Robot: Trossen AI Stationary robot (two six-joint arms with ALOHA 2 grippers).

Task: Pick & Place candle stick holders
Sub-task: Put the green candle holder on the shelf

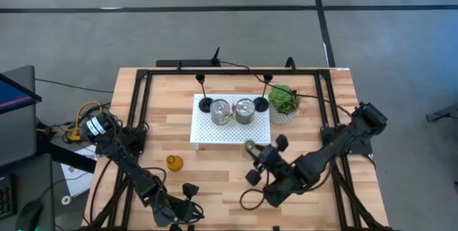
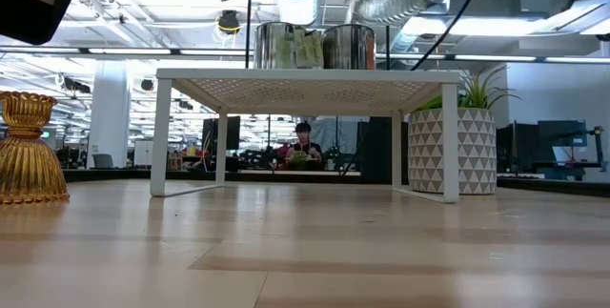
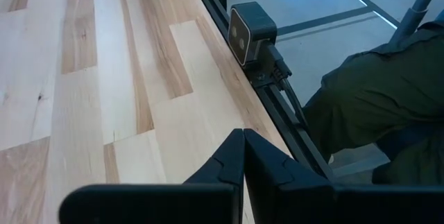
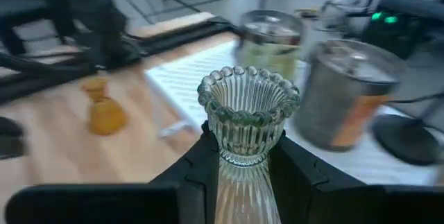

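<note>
Ribbed grey-green glass holder (image 4: 246, 123) is riding upright between the fingers of the right hand (image 4: 244, 172), which is gripping its stem just beside the white tray (image 1: 207, 135). Judged step: carrying; next, lowering onto the tray beside the silver cups (image 1: 245, 111). Left hand (image 3: 243, 161), closed, is waiting at the table (image 1: 215, 174) edge.

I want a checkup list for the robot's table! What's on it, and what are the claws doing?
Surface: wood table, white tray standing on it.
Job's things: two black holders and two silver cups on the tray; amber holder on the table; clear ribbed holder in the right gripper.
Clutter: plant beside the tray.
Grippers: right gripper shut on the clear ribbed holder near the tray; left gripper shut, empty, at the table's near edge.
Cables: yellow and black cables left of the table.
Surroundings: person far behind.
</note>
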